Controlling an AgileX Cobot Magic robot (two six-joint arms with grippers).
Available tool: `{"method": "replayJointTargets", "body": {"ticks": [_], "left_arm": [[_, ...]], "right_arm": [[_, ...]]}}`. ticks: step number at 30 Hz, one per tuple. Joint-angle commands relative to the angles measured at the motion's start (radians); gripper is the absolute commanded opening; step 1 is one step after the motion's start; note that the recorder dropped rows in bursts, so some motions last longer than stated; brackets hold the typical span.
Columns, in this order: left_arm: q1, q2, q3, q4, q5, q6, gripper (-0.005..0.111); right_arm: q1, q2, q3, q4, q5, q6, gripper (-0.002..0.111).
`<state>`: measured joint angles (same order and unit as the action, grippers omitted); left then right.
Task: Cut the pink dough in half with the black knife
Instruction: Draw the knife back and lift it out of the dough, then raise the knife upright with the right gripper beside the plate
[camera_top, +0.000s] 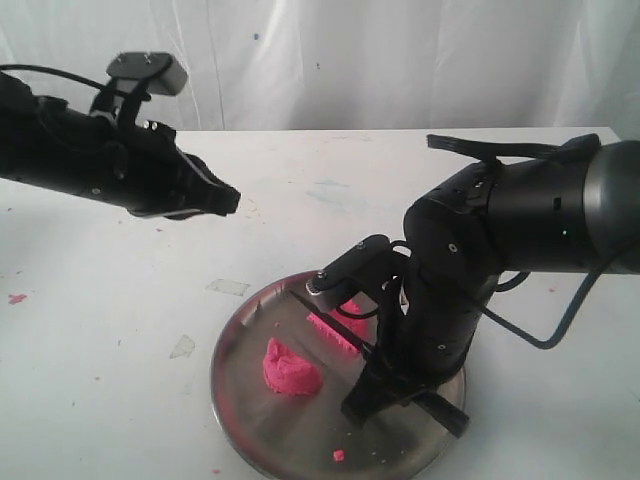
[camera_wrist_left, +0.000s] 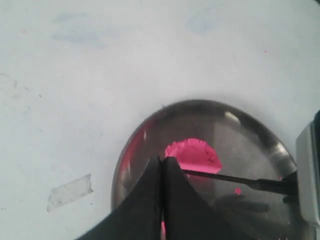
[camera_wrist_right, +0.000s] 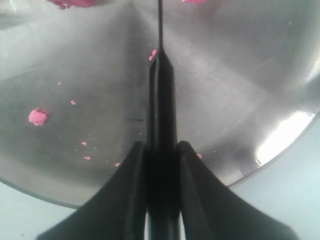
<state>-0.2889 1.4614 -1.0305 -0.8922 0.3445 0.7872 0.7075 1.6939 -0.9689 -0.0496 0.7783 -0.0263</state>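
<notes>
The pink dough lies in two pieces on the steel plate (camera_top: 300, 432): a near half (camera_top: 291, 370) and a far half (camera_top: 333, 330), partly hidden behind my right arm. Between them lies the slim blade of the black knife (camera_top: 330, 320). My right gripper (camera_top: 378, 358) is shut on the knife's handle (camera_wrist_right: 161, 100), and the blade runs away toward the dough's edges (camera_wrist_right: 75, 2). My left gripper (camera_top: 225, 200) hovers shut and empty, left of the plate and above the table. Past its closed fingertips (camera_wrist_left: 161, 161) I see one dough half (camera_wrist_left: 192, 155) and the knife (camera_wrist_left: 230, 178).
Pink crumbs dot the plate (camera_wrist_right: 37, 116) (camera_top: 338, 455). Bits of clear tape (camera_top: 228, 287) (camera_top: 182, 347) stick to the white table left of the plate. A pink speck (camera_top: 17, 298) lies at the far left. A white curtain hangs behind.
</notes>
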Motion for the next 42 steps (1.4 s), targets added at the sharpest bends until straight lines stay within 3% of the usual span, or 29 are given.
{"method": "replayJointTargets", "body": {"ticks": [1,11,23,28,30,39,42], "left_arm": [[-0.002,-0.090,0.007,0.028,-0.023,-0.048,0.000],[-0.002,-0.199,0.007,0.349,0.029,-0.332,0.000],[-0.002,-0.255,0.007,0.362,0.134,-0.351,0.000],[-0.002,-0.255,0.007,0.335,0.257,-0.351,0.000],[-0.002,-0.255,0.007,0.317,0.296,-0.347,0.000],[-0.002,-0.255,0.007,0.319,0.298,-0.342,0.000],[-0.002,-0.255,0.007,0.319,0.298,-0.342,0.000]], "right_arm": [[-0.001,-0.010,-0.007,-0.012,-0.034,0.042,0.007],[-0.001,-0.121,0.058,-0.010,-0.196,0.223,0.007],[-0.001,-0.370,0.258,0.035,-0.404,0.502,0.007],[-0.001,-0.460,0.403,0.251,-0.591,0.503,0.006],[-0.001,-0.479,0.459,0.317,-0.653,0.497,0.000],[0.000,-0.557,0.523,0.361,-0.748,0.489,0.000],[0.000,-0.613,0.521,0.359,-0.734,0.344,0.000]]}}
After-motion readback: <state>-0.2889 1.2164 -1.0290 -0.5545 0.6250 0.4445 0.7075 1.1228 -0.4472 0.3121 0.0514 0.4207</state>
